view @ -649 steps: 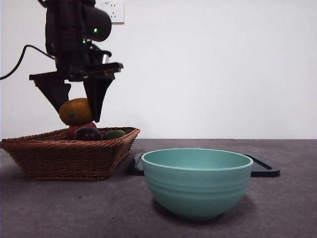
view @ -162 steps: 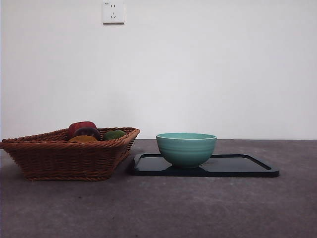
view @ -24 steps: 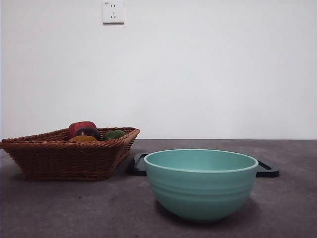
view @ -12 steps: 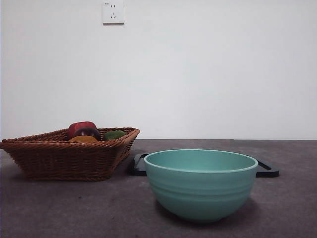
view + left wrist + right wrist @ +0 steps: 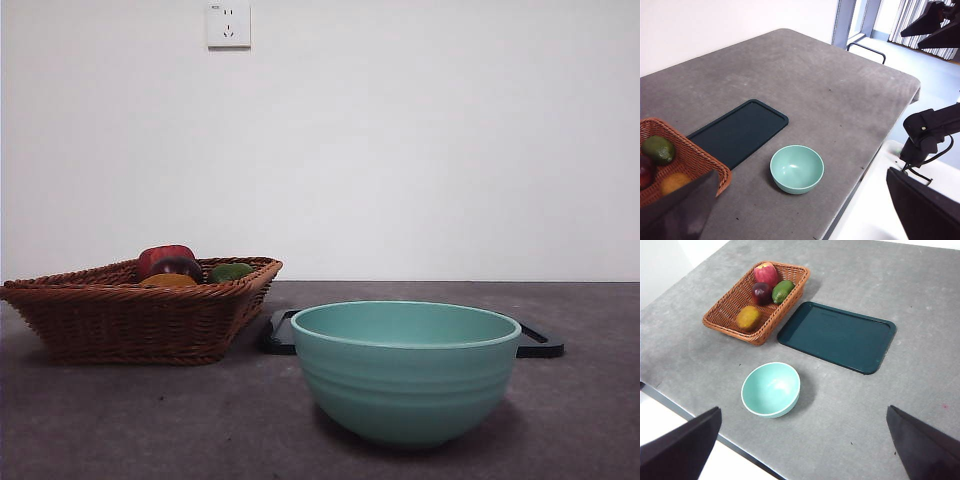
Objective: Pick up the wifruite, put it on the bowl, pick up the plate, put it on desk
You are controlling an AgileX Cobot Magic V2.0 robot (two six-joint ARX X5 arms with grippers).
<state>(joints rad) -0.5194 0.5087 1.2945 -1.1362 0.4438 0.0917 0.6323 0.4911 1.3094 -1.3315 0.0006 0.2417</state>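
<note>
Front view: your small orange-brown wifruite (image 5: 168, 281) lies in the brown wicker basket (image 5: 140, 320).

Left wrist: left gripper (image 5: 805, 220) spread wide, high above the empty ribbed mint-green bowl (image 5: 796, 169) near the desk (image 5: 840, 95) edge.

Right wrist: right gripper (image 5: 805, 450) likewise open. Picking the wifruite comes first, I judge.

Even, bright, diffuse lighting; soft shadow under the bowl (image 5: 405, 372); images sharp, faint sheen inside bowl; no blur.

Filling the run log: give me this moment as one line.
wifruite: in basket | bowl: empty, on desk beside tray | left gripper: open, raised | right gripper: open, raised
</note>
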